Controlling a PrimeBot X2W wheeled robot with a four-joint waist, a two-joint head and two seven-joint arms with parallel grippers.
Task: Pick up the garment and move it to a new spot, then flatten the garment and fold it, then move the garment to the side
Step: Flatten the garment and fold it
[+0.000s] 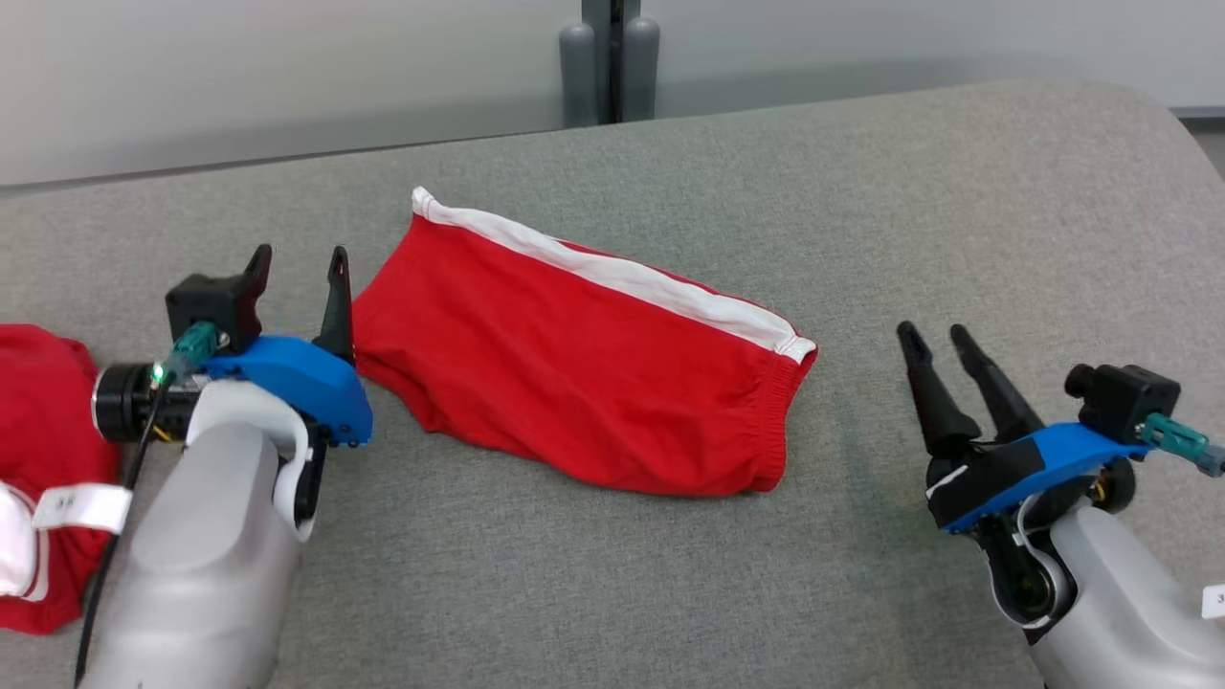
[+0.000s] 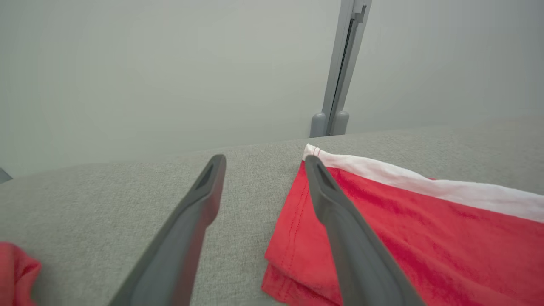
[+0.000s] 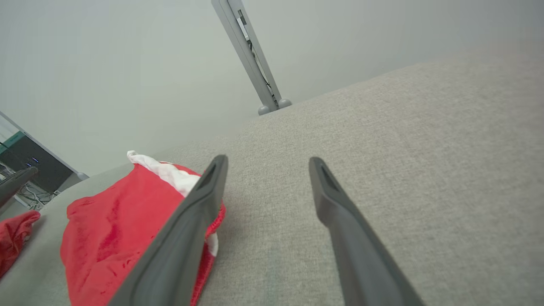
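Note:
The garment [image 1: 574, 364] is a pair of red shorts with a white side stripe, lying folded and flat across the middle of the grey padded table [image 1: 861, 191]. My left gripper [image 1: 298, 262] stands open just off its left end, one finger close beside the cloth's edge. In the left wrist view the garment [image 2: 425, 238] lies under and to the right of my right-hand finger, nothing between the fingers. My right gripper [image 1: 934, 335] is open too, a short way to the right of the elastic waistband end, apart from it. The garment [image 3: 110, 238] shows left of its fingers.
A second red garment with white trim [image 1: 38, 478] lies bunched at the table's left edge, beside my left forearm. A grey post [image 1: 610, 57] stands behind the table's far edge against a pale wall. Bare grey surface stretches to the right and front.

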